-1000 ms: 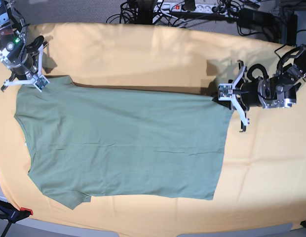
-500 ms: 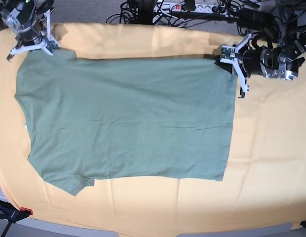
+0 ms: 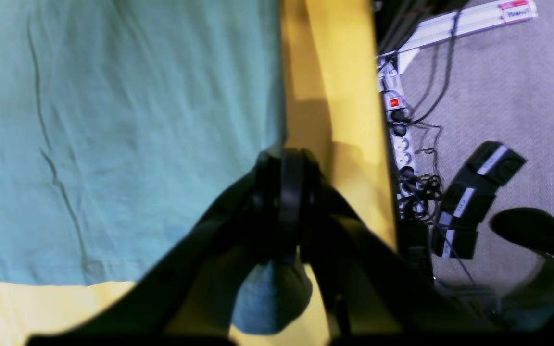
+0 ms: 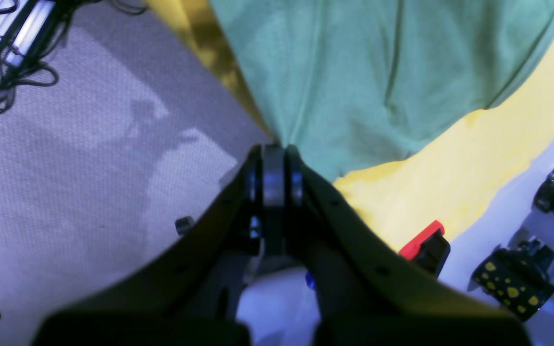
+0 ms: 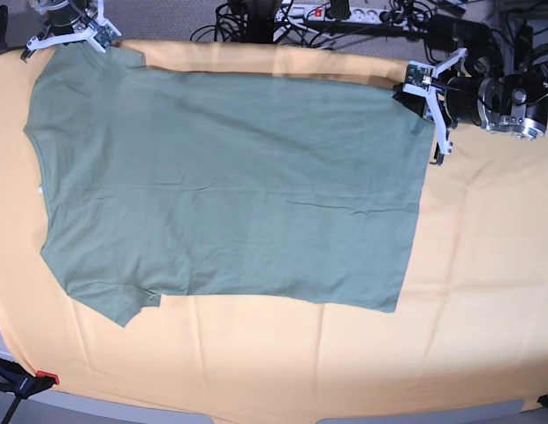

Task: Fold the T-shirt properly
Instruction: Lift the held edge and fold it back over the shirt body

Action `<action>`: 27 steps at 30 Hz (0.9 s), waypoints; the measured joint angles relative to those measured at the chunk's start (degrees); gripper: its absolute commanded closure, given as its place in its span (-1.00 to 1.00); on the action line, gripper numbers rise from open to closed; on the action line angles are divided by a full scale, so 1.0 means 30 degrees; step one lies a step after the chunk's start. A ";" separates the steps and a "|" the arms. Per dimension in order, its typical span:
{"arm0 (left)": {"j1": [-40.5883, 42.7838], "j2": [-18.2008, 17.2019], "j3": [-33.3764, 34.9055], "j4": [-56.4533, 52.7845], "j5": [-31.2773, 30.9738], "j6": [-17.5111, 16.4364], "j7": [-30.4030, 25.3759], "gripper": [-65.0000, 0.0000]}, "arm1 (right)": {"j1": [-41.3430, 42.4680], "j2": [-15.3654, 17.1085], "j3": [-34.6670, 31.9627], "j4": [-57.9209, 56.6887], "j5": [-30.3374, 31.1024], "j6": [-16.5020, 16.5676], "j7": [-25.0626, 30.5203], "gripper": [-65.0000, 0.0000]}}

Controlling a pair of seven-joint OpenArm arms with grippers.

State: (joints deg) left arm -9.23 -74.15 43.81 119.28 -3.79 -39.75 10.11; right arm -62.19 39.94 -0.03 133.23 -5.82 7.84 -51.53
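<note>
The near part of the sage-green T-shirt (image 5: 230,185) lies on the yellow-orange cloth (image 5: 486,291), its far edge held up in the air close to the cloth's back edge. My left gripper (image 5: 410,92) is shut on the shirt's far right corner; in the left wrist view the closed jaws of the left gripper (image 3: 284,161) pinch the T-shirt (image 3: 113,144) at its edge. My right gripper (image 5: 99,39) is shut on the far left corner by the sleeve. In the right wrist view the right gripper (image 4: 273,150) clamps the edge of the T-shirt (image 4: 378,72), which is pulled taut.
Behind the table's back edge, a power strip (image 5: 327,13) and tangled cables lie on grey carpet. A red clamp (image 5: 46,380) sits at the near left corner. Yellow-orange cloth shows bare to the right of and in front of the shirt.
Both grippers have moved toward the table's back edge, dragging the shirt's far edge with them. The shirt's far edge is now lifted higher.
</note>
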 measured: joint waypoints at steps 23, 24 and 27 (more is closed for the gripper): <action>-0.0204 0.2710 -0.0007 -0.0007 0.2922 0.7868 0.3191 1.00 | 0.5923 0.0153 0.0029 -0.0729 -0.0780 0.0736 0.4794 1.00; -0.0204 0.2965 -0.0007 -0.0029 0.3308 0.8517 0.3373 1.00 | 0.6331 0.0153 0.0029 -0.1115 -0.0714 0.0852 0.5056 1.00; -0.0204 0.3643 -0.0007 -0.0240 0.4517 0.9697 0.3446 1.00 | 0.7679 0.0153 0.0029 -0.2645 0.0080 0.0976 0.5559 1.00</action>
State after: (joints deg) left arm -9.85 -63.22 43.79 118.56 9.76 -10.66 20.45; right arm -39.16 40.40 0.05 125.29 -5.58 10.76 -34.85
